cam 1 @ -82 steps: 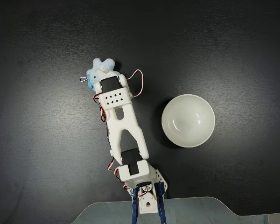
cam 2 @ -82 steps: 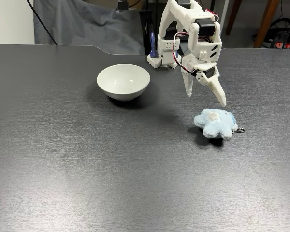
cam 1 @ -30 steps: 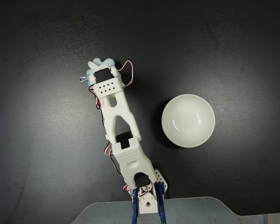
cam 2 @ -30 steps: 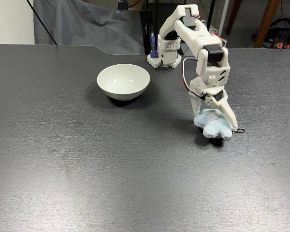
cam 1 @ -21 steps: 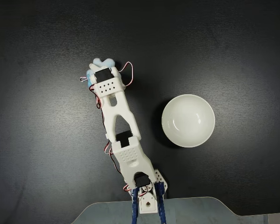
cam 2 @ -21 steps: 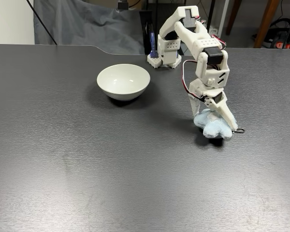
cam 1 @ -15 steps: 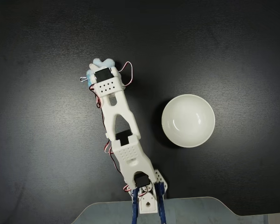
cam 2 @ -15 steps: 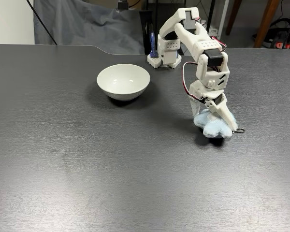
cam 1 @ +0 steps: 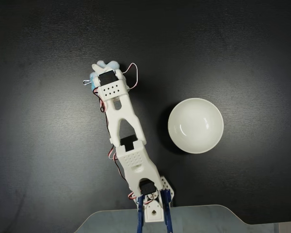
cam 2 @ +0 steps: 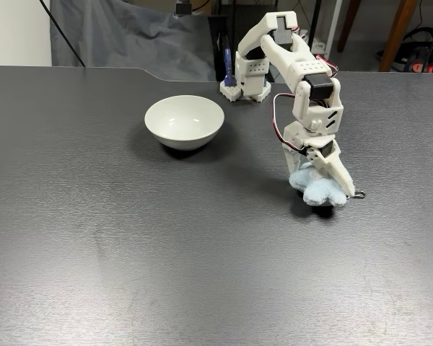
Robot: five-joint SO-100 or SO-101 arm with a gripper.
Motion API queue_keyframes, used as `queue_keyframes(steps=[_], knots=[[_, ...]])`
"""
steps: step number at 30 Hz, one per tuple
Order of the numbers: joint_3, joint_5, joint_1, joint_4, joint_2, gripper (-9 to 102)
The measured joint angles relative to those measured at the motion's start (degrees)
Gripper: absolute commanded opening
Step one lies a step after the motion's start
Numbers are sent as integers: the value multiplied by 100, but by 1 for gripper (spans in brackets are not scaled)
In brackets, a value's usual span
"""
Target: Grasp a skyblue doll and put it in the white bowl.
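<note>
The arm reaches down onto the skyblue doll [cam 2: 318, 189], which lies on the dark worktop [cam 2: 130, 238], well apart from the white bowl [cam 2: 184, 121]. The jaws stand on both sides of the doll and press into its fluff, but whether they are open or firmly clamped on it cannot be told. In a fixed view from above, the doll [cam 1: 98, 71] shows past the arm's tip, and the bowl [cam 1: 195, 125] is empty.

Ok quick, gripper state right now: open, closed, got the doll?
Gripper: down on the skyblue doll, fingers on either side of it; doll is on the table, not lifted. Whether they are open or firmly clamped on it cannot be told.
</note>
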Motion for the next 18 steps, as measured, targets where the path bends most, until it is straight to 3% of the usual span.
queue_keyframes(steps=[8,18], knots=[[-62,0,-18,-229,9,-3],[-149,0,-18,-229,18,-1]])
